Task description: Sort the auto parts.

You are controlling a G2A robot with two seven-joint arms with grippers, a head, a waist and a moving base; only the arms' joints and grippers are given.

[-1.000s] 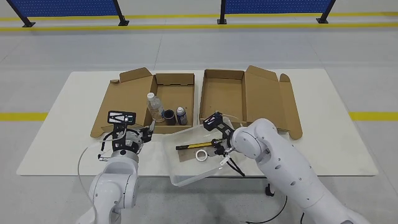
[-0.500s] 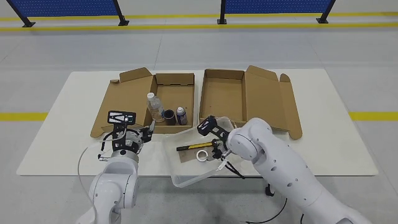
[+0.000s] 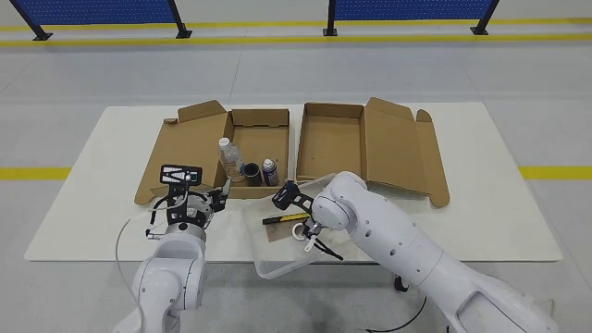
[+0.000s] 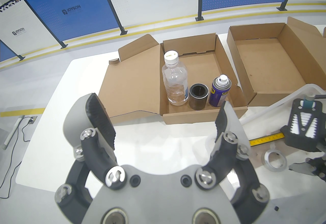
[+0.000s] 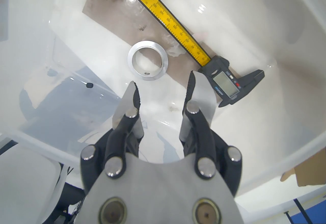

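Right gripper (image 5: 162, 86) fingers part-open, empty, near silver metal ring (image 5: 147, 60); black-yellow digital caliper (image 3: 282, 216) at ring's 11 o'clock. Left gripper (image 4: 158, 104) fingers wide, empty.

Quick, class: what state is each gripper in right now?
Left gripper: open, holding nothing.
Right gripper: open, holding nothing, near the metal ring.

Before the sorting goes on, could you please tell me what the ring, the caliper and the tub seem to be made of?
Ring: likely metal, perhaps aluminium; silvery, smooth satin sheen.
Caliper: probably plastic, though it could be coated metal; matte black body, yellow printed scale.
Tub: translucent whitish plastic; glossy highlights, shapes beneath showing through its wall.
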